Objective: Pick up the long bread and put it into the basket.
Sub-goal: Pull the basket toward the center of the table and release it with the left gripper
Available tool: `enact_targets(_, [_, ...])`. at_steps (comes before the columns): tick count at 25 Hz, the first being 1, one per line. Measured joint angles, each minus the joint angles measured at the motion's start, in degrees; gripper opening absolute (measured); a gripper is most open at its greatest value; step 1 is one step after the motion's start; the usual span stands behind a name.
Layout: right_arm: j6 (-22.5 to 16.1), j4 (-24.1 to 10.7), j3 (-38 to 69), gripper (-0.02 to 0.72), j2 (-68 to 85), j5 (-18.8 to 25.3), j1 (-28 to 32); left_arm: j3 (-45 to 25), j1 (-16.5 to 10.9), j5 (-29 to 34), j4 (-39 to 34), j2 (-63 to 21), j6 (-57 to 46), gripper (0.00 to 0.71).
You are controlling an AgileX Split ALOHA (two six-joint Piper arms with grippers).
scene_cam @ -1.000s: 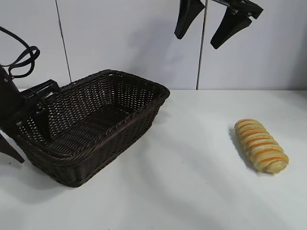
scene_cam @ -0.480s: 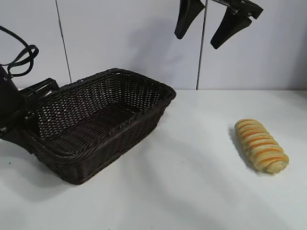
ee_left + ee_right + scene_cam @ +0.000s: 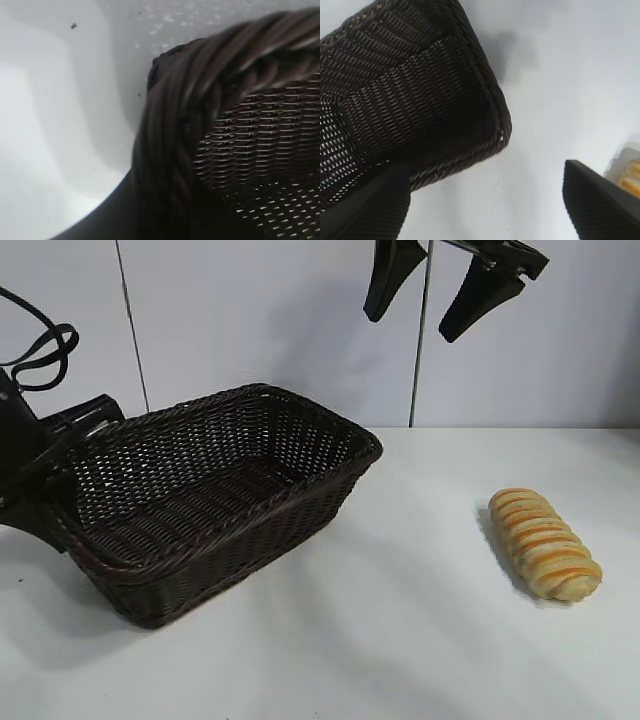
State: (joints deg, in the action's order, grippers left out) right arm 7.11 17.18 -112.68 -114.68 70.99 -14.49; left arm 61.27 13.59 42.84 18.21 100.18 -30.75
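Note:
The long bread [image 3: 545,543], golden with orange stripes, lies on the white table at the right, untouched; its edge shows in the right wrist view [image 3: 631,172]. The dark wicker basket [image 3: 366,444] stands at the left. My left gripper [image 3: 60,502] is shut on the braided rim [image 3: 175,125] of its left end, with one dark finger [image 3: 112,217] outside the wall. High above the table's middle, my right gripper [image 3: 410,326] hangs open and empty. Its fingers [image 3: 370,210] frame the basket's near corner [image 3: 502,125].
A white wall with vertical seams [image 3: 130,330] stands behind the table. Bare tabletop [image 3: 420,530] lies between the basket and the bread. Black cables [image 3: 40,345] loop above the left arm.
The left gripper has closed on the rim and pulled the basket; it has slid and turned, its far corner now further right. Bread and right gripper have not moved.

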Motion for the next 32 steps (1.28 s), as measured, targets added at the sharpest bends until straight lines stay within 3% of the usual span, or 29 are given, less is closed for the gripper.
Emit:
enact_targets(11, [0.0,0.0,0.0,0.6,0.0,0.0,0.0,6.74,0.0,4.81,0.56,0.0,6.83,0.098])
enact_targets(17, [0.0,0.07,0.0,0.6,0.0,0.0,0.0,7.89,0.0,8.97,0.73,1.99,15.85,0.098])
enact_targets(25, [0.0,0.16,0.0,0.6,0.0,0.0,0.0,16.35,0.0,16.46,2.28,6.74,29.22,0.098])
enact_targets(32, [0.0,0.55,0.0,0.6,0.0,0.0,0.0,20.77,-3.99,20.29,7.95,10.89,36.58,0.098])
